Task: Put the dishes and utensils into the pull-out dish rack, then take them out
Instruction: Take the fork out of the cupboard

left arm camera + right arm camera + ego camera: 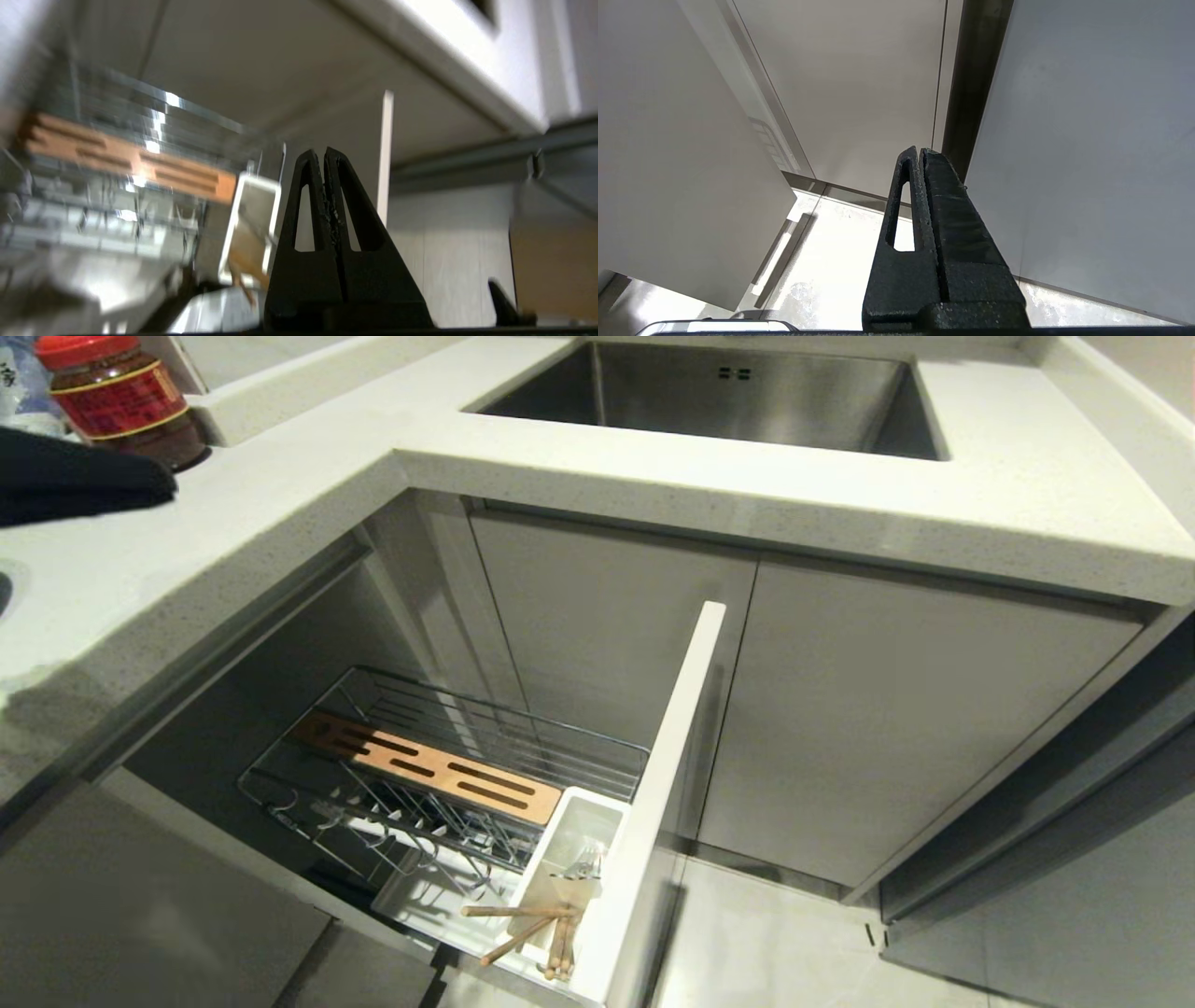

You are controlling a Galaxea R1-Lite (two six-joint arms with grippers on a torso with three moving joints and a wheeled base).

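You have the pull-out chrome wire dish rack [439, 775] drawn out below the pale stone countertop [280, 523], left of the steel sink [728, 392]. Its slotted light-wood board [429, 767] lies along the far side, behind the plate prongs [401, 821]. The white plastic utensil bin [569, 859] sits against the white cabinet front [663, 784], holding the light-brown wooden chopsticks [523, 929] and slim silver metal fork [583, 868].

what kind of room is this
Most likely a home kitchen. A stainless steel sink is set into a pale stone countertop, a pull-out dish rack stands open below with chopsticks in its white utensil bin, and a red-lidded sauce jar sits on the counter.
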